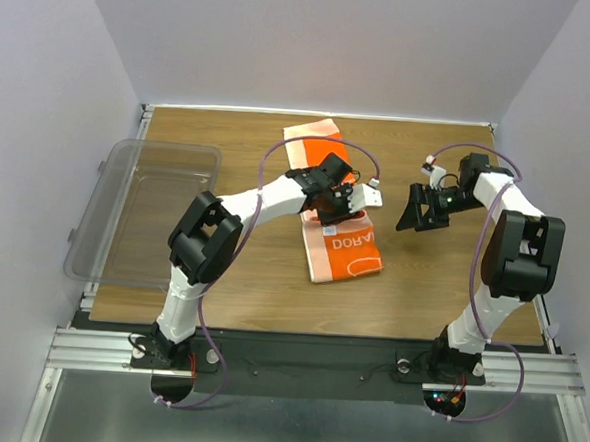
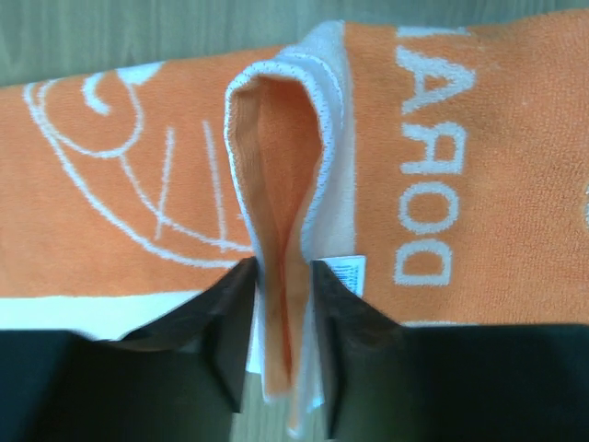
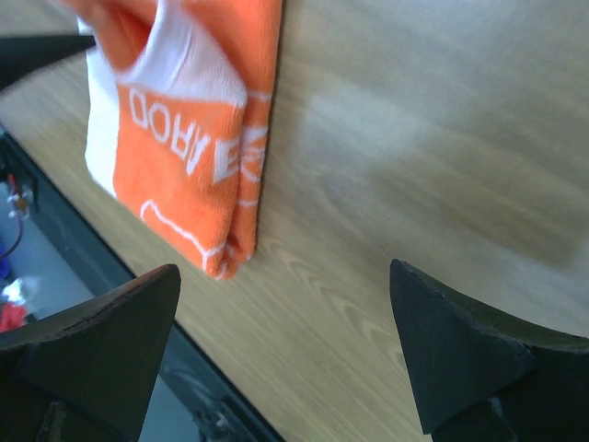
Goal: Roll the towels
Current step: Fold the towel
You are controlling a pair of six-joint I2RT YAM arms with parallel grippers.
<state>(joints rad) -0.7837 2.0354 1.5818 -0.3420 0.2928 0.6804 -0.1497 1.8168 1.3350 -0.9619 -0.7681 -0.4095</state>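
Towel lies near the middle of the table, a long orange strip running from the far side toward the near edge, slightly tilted. White lettering shows on its near part. In the right wrist view the towel ends in a doubled edge, two layers stacked at the corner. Across its middle a fold stands up as a narrow loop, orange inside and white along its rim. The left claw is down over that spot. In its own wrist view the left claw has its jaws partly apart, one finger on each side of the loop with cloth touching both. I cannot tell whether they press it or merely flank it. The right claw hovers just right of the towel above bare wood. Seen from its wrist, the right claw is spread wide with nothing between the fingers. Open wood runs from the towel's long right edge to the table's right side, and more lies between its near end and the near edge. Well apart on the left, a clear plastic tub sits at the table's left edge and reaches past it. The tabletop is brown wood grain, with a metal rail along the near side where the arm bases are bolted. Plain pale walls close in on the left, right and back.
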